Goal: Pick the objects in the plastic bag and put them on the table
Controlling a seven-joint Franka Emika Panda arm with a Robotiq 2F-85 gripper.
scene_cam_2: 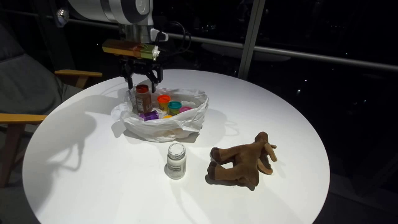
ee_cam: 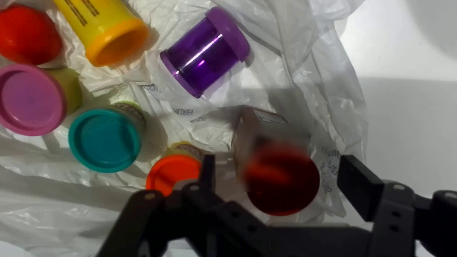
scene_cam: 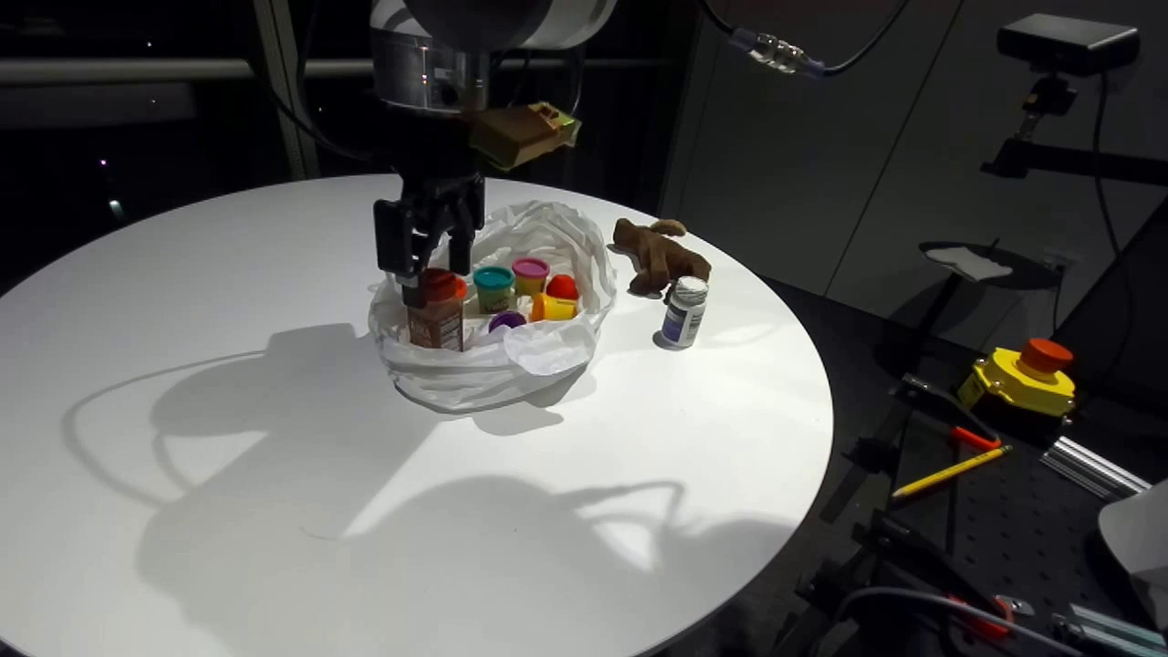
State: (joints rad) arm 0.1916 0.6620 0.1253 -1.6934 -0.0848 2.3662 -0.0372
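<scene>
The white plastic bag (scene_cam: 447, 381) lies open on the round white table (scene_cam: 511, 547). A brown bottle with a red cap (scene_cam_2: 143, 101) stands upright in it. My gripper (ee_cam: 278, 175) is open above the bag, its fingers on either side of the red cap, with gaps visible in the wrist view. Also in the bag are a teal-lidded tub (ee_cam: 104, 140), a pink-lidded tub (ee_cam: 30, 100), an orange-lidded tub (scene_cam_2: 164, 102), a purple container (ee_cam: 207, 51) on its side, a tipped yellow tub (ee_cam: 103, 32) and a red ball (ee_cam: 28, 34). The ball is hidden in an exterior view.
A white bottle (scene_cam_2: 176, 161) stands on the table beside the bag. A brown plush animal (scene_cam_2: 245, 160) lies near it, also in an exterior view (scene_cam: 662, 258). A chair with wooden arms (scene_cam_2: 77, 73) stands at the table's edge.
</scene>
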